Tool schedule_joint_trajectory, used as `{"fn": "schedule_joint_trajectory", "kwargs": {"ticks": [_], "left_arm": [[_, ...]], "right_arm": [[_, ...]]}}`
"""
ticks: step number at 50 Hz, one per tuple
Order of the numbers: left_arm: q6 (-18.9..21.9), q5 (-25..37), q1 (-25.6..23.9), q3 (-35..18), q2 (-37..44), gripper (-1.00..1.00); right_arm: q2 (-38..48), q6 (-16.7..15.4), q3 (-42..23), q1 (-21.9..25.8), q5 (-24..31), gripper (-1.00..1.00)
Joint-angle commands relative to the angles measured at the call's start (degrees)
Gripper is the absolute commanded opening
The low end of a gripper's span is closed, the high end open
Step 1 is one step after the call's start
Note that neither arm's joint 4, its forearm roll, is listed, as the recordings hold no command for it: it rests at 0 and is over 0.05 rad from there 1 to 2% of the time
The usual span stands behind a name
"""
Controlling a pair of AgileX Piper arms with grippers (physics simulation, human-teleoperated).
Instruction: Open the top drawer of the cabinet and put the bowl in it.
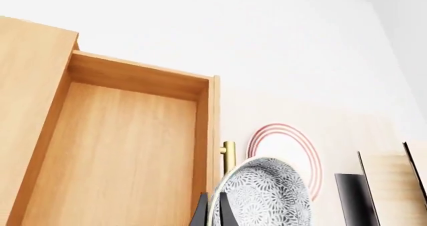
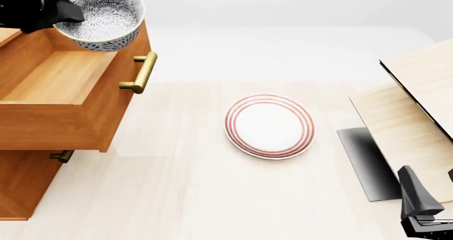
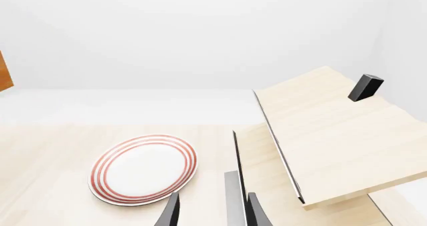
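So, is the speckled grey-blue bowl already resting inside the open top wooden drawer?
No, the left gripper holds the speckled bowl above the drawer's front edge.

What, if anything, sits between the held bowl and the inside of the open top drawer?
Nothing visible. The left gripper holds the bowl by its rim, above the front edge of the top drawer, beside its brass handle. The drawer stands pulled out, and the part of its floor in view is bare.
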Motion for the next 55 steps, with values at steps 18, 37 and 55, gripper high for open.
{"fn": "schedule_joint_trajectory", "kwargs": {"ticks": [18,37,55], "left_arm": [[-1.69,-0.56,5.59,4.35,-4.74,-1.00],[-4.34,-1.10,9.75,7.56,-8.52,-1.00],[-6.79,-1.92,13.03,11.04,-11.66,-1.00]], "right_arm": [[-0.23,0.01,0.04,-0.02,0.17,1.00],[-0.23,0.00,0.04,-0.01,0.17,1.00],[-0.22,0.00,0.04,-0.01,0.17,1.00]]}}
